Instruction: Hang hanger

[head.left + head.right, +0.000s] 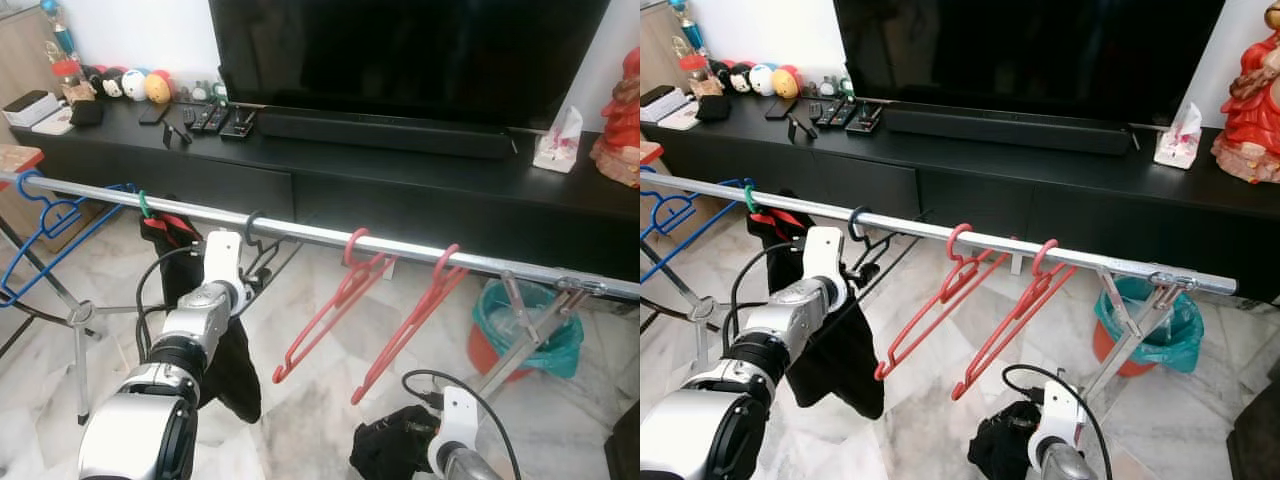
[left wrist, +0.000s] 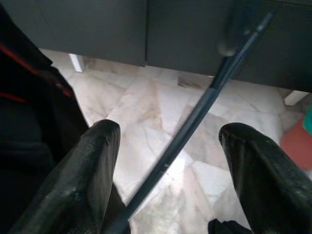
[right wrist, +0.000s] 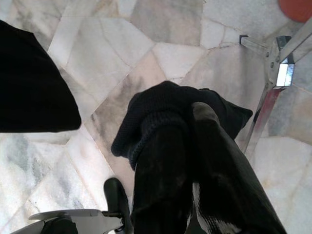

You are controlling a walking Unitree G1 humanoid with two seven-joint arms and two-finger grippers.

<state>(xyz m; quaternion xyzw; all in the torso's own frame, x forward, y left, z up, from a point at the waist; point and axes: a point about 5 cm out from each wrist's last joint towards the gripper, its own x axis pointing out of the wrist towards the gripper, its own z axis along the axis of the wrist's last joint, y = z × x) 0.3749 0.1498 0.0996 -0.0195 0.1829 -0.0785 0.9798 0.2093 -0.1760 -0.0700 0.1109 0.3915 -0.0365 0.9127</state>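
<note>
A blue plastic hanger [image 1: 45, 235] hangs at the left end of a silver metal rail [image 1: 330, 237]. Next, the left gripper [image 2: 165, 165], fingers spread apart, straddles the arm of a dark hanger [image 1: 862, 245] already hooked on the rail; two red plastic hangers [image 1: 380, 305] follow. Low right, the right gripper [image 3: 195, 161] is clamped on a dark knitted cloth [image 3: 161, 109], which could slip and drop to the floor.

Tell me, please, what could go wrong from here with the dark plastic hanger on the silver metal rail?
1. The open left gripper straddles the dark plastic hanger; pulling back crookedly might snag it and lift its hook off the silver metal rail.
2. The black knitted cloth in the right gripper hangs low near the rack's leg and might catch there.
</note>
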